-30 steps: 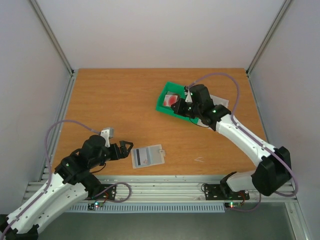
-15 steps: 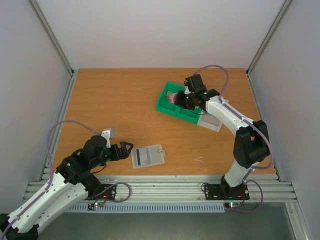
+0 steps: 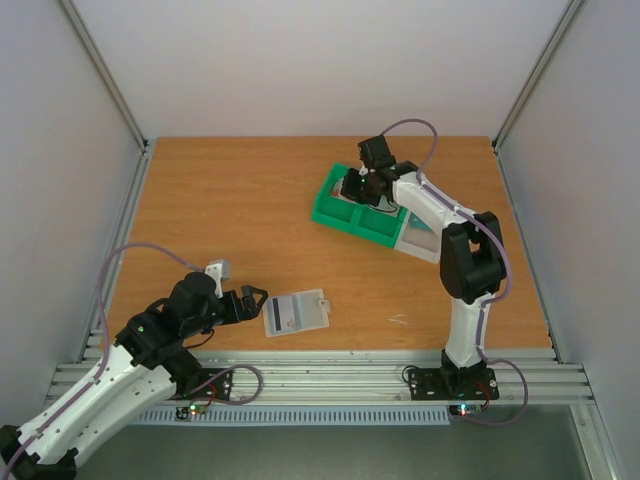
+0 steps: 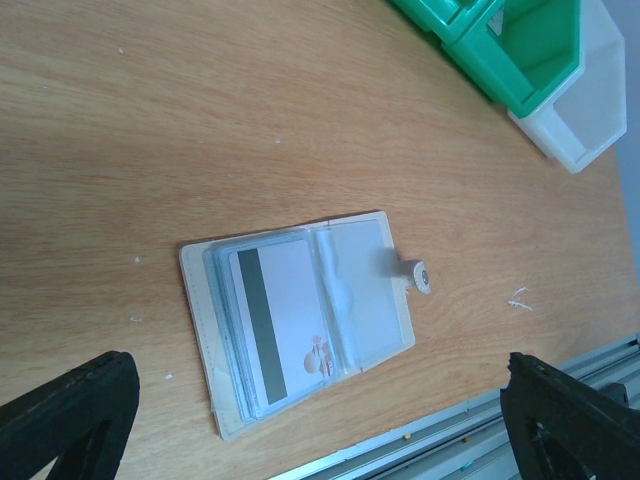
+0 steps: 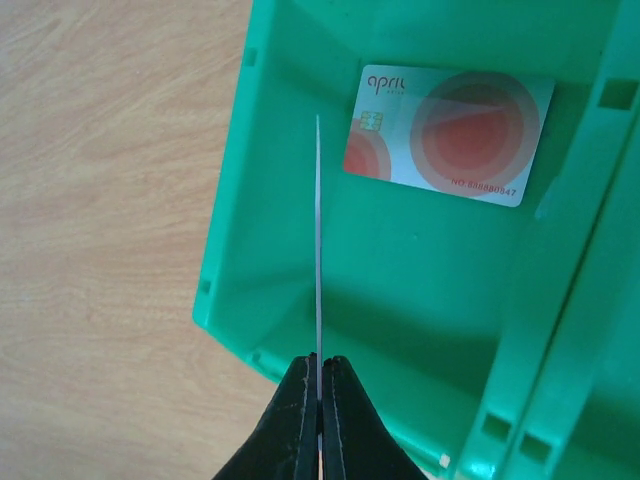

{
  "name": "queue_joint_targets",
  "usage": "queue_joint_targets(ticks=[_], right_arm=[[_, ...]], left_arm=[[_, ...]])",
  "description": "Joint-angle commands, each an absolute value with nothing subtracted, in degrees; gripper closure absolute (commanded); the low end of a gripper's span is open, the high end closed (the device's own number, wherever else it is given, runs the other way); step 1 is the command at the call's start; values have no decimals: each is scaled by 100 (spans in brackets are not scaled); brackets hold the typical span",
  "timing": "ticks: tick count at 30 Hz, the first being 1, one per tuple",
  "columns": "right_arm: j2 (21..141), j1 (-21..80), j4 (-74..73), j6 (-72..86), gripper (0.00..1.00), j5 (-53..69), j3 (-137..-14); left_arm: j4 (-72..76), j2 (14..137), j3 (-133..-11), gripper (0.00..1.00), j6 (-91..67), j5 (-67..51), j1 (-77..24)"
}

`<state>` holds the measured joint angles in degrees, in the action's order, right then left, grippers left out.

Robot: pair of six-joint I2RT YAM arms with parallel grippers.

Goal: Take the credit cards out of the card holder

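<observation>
Swung farther over the tray (image 5: 232, 250), the right claw (image 5: 319, 368) pinches a card (image 5: 317, 230) edge-on above the red card (image 5: 447, 135) lying inside; release looks next. Left claw (image 3: 252, 298) gapes empty beside the open holder (image 4: 366, 290) on the tabletop (image 3: 230, 220), striped card (image 4: 285, 320) still inside.

One readable item only. Printed card (image 5: 447, 133) lies flat on the floor of the green tray (image 5: 400, 300), ahead of the right gripper (image 5: 318, 400) and off to the right of its tips. Its far left corner has the brand word "april" in small lowercase, with a tiny line of print under it too small to read. Along its near right edge is "NO." plus a run of digits, looks like 888880847, last digits unsure.

Edge-on card (image 5: 317, 240), pinched in that same gripper: faces hidden, no text shows.

Striped card (image 4: 280, 320) in the card holder (image 4: 365, 290), just ahead of the left gripper (image 4: 318, 395): small reddish logo at its near corner, unreadable.

Top view: nothing legible.
</observation>
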<state>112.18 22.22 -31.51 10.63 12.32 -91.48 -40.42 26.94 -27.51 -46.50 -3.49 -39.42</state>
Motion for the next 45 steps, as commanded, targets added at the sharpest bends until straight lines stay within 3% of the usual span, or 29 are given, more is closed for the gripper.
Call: queue_joint_targets(ticks=[1, 26, 36, 45], right_arm=[[11610, 2188, -3392, 1218, 98, 1051, -9616], [12854, 2038, -3467, 1345, 93, 1004, -10746], [12869, 2010, -3711, 1317, 85, 844, -10863], [12512, 2014, -4139, 1194, 67, 564, -10844]], left_arm=[[-3812, 2707, -2724, 1, -4727, -442, -3954], [-3870, 2773, -2694, 1, -4673, -448, -3955], [-3835, 2924, -2776, 1, -4640, -460, -3955], [-3864, 2929, -2770, 1, -4700, -551, -3954]])
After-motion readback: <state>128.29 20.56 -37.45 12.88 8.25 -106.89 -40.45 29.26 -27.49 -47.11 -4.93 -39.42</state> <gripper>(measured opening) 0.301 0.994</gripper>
